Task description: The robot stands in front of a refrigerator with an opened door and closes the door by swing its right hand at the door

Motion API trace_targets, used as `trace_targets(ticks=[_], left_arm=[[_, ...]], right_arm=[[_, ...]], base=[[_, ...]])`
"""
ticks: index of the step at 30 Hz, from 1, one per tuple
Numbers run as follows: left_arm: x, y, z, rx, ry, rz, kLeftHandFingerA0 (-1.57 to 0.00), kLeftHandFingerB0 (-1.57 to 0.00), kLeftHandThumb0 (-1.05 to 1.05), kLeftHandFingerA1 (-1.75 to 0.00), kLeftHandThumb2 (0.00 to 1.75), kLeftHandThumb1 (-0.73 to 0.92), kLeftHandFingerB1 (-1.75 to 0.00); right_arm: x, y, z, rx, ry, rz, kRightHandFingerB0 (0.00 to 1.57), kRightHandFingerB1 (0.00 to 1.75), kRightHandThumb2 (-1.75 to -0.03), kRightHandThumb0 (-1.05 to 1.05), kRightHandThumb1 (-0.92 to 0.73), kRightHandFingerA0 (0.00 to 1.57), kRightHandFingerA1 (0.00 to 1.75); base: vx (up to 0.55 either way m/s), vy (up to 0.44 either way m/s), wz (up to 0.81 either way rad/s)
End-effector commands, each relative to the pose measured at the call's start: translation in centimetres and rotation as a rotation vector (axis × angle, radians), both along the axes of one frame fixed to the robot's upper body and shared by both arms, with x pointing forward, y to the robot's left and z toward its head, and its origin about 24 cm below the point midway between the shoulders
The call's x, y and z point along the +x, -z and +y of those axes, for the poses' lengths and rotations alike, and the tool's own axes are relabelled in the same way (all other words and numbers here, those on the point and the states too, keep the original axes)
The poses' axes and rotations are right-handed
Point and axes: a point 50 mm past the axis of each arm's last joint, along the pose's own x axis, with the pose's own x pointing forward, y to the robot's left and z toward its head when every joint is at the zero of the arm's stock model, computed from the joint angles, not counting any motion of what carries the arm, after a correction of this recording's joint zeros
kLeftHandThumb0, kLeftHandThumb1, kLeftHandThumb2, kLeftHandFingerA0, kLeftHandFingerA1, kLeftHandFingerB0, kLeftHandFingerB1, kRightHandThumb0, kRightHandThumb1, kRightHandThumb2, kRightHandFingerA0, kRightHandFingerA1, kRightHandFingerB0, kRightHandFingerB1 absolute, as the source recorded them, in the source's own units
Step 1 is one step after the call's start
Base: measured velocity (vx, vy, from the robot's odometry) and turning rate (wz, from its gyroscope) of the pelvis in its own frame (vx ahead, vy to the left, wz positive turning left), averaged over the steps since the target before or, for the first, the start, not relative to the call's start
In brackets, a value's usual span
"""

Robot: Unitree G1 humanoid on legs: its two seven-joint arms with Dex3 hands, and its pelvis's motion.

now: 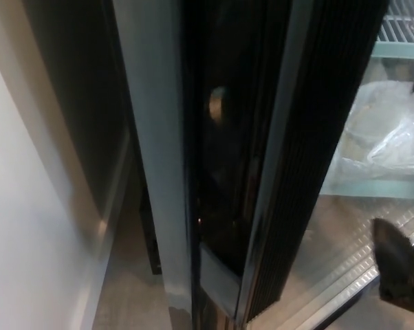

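Risking a glancing miss past the ribbed edge of the refrigerator door (310,172), standing open edge-on at picture centre, with the dark right hand (397,265) blurring in low at right, fingers impossible to read, near the bagged food (389,130) inside.

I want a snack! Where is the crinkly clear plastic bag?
The crinkly clear plastic bag lies on the pale fridge shelf, upper right in the head view, beside the black ribbed door edge.
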Motion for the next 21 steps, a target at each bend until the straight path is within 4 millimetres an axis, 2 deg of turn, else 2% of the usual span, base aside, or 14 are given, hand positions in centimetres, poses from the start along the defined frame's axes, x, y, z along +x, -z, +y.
trace_targets(ticks=[1,2,3,4,8,13,15,16,18,19,20,21], left_arm=[[0.4,-0.8,1.1,0.003,-0.004,-0.025,-0.34,-0.26,-0.60,-0.34,0.67,0.88,-0.31],[0.2,-0.8,1.2,0.006,0.000,-0.015,-0.33,-0.26,-0.60,-0.33,0.67,0.89,-0.30],[0.1,-0.7,1.2,0.006,0.000,-0.011,-0.33,-0.26,-0.60,-0.33,0.67,0.89,-0.30],[-0.2,-0.7,1.1,0.004,-0.004,-0.010,-0.33,-0.26,-0.60,-0.34,0.67,0.88,-0.30],[-0.7,-0.6,1.1,0.004,-0.014,-0.008,-0.34,-0.26,-0.58,-0.34,0.67,0.88,-0.30],[0.7,-0.5,0.8,0.031,-0.011,-0.023,-0.35,-0.27,-0.60,-0.34,0.67,0.89,-0.30],[0.7,-0.6,0.8,0.055,0.017,-0.021,-0.38,-0.28,-0.59,-0.35,0.67,0.91,-0.31],[0.8,-0.6,0.8,0.065,0.032,-0.020,-0.40,-0.27,-0.61,-0.36,0.68,0.86,-0.31],[1.0,-0.6,0.7,0.066,0.041,-0.019,-0.41,-0.29,-0.59,-0.36,0.67,0.91,-0.31],[1.1,-0.6,0.7,0.065,0.043,-0.019,-0.41,-0.29,-0.59,-0.36,0.67,0.91,-0.31],[1.2,-0.6,0.7,0.064,0.040,-0.014,-0.41,-0.29,-0.60,-0.36,0.67,0.90,-0.31],[1.2,-0.5,0.6,0.063,0.038,-0.010,-0.41,-0.29,-0.60,-0.36,0.67,0.90,-0.31]], right_arm=[[3.0,1.5,1.4,-0.525,0.171,-0.044,0.09,0.25,-0.65,-0.58,-0.81,0.00,0.23],[5.0,2.2,1.8,-0.543,0.143,-0.011,0.03,0.28,-0.95,-0.62,-0.62,0.00,0.22],[5.3,2.4,1.8,-0.547,0.136,-0.005,0.03,0.28,-0.95,-0.62,-0.62,0.00,0.22],[6.6,2.9,2.0,-0.567,0.135,0.026,0.08,0.24,-0.64,-0.61,-0.81,0.03,0.22],[8.3,3.7,2.2,-0.612,0.146,0.080,0.10,0.25,-0.63,-0.62,-0.81,0.04,0.24],[13.1,4.4,2.1,-0.720,0.231,0.158,0.11,0.26,-0.64,-0.63,-0.82,0.03,0.25],[14.1,4.7,2.1,-0.758,0.266,0.182,0.09,0.26,-0.64,-0.62,-0.84,0.02,0.25],[15.9,5.3,2.0,-0.796,0.304,0.229,0.09,0.25,-0.64,-0.60,-0.85,0.04,0.24],[18.4,5.9,1.9,-0.843,0.352,0.300,0.10,0.22,-0.69,-0.57,-0.80,0.06,0.19],[18.8,6.0,1.9,-0.848,0.358,0.310,0.10,0.22,-0.69,-0.57,-0.80,0.06,0.19],[19.9,6.3,1.8,-0.872,0.372,0.356,0.04,0.27,-0.95,-0.62,-0.66,0.01,0.24],[20.6,6.5,1.8,-0.889,0.383,0.388,0.04,0.27,-0.95,-0.62,-0.66,0.01,0.24]], base=[[0.00,0.000,0.00],[0.00,0.000,0.00],[0.00,0.000,0.00],[0.00,0.000,0.00],[0.00,0.000,0.00],[0.00,0.000,0.00],[0.00,0.000,0.00],[0.00,0.000,0.00],[0.00,0.000,0.00],[0.00,0.000,0.00],[0.00,0.000,0.00],[0.00,0.000,0.00]])
